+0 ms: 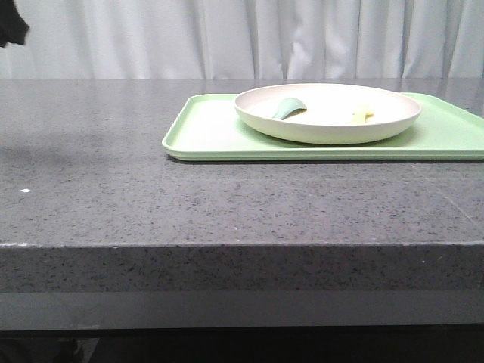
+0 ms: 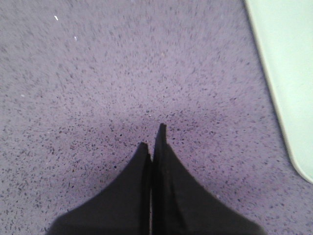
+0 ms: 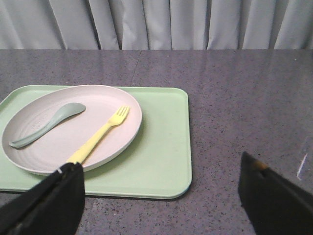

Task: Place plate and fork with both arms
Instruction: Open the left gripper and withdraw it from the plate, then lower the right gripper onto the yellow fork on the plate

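Note:
The cream plate (image 1: 327,113) (image 3: 71,128) rests on the light-green tray (image 1: 212,134) (image 3: 161,147). On the plate lies the pale-yellow fork (image 3: 100,134) (image 1: 361,113), beside a grey-green spoon (image 3: 46,124) (image 1: 288,108). My right gripper (image 3: 161,169) is open, wide apart, hovering above the tray's near corner with nothing between its fingers; one finger (image 3: 58,196) hides the fork's handle end. My left gripper (image 2: 152,137) is shut and empty over bare countertop, the tray's edge (image 2: 288,83) off to one side. Only the left gripper shows in the front view.
The speckled grey countertop (image 1: 91,174) stretches left of the tray and drops off at its front edge (image 1: 242,246). A pale curtain (image 1: 242,38) hangs behind. A dark part of my left gripper shows at the front view's upper left corner.

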Controlling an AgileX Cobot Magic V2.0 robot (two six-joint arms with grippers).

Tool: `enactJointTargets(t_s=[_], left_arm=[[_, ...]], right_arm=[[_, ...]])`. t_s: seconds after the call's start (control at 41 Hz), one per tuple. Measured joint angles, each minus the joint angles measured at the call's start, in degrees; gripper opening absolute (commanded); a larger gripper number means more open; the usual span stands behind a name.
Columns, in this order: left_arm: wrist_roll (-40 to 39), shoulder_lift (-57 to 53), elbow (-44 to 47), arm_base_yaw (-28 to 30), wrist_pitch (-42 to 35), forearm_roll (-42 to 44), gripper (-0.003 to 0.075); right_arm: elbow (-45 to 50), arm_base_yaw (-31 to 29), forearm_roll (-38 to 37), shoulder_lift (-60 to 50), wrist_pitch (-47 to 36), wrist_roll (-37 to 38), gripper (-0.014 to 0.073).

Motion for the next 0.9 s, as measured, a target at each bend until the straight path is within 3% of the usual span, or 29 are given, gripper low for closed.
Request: enactJointTargets(t_s=[0.22, 0.366, 0.611, 0.904], left_arm=[[0.1, -17.4, 18.4, 0.0, -15.8, 0.0, -0.0018], [0.4, -30.6, 28.7, 0.0, -22.2, 0.0, -0.0018], [0.5, -46.6, 38.1, 0.0, -23.7, 0.0, -0.0018], [0.5, -50.0, 41.0, 0.0, -23.8, 0.0, -0.0018]], right_arm=[[0.0, 0.0, 0.0, 1.0, 0.0, 0.0, 0.0654], [-0.1, 0.0, 0.0, 3.6, -0.3, 0.0, 0.0654], [-5.5, 1.8, 3.5, 14.3, 0.8, 0.0, 0.0654], [-21.8, 13.2, 6.2, 34.3, 8.4, 0.6, 0.0654]])
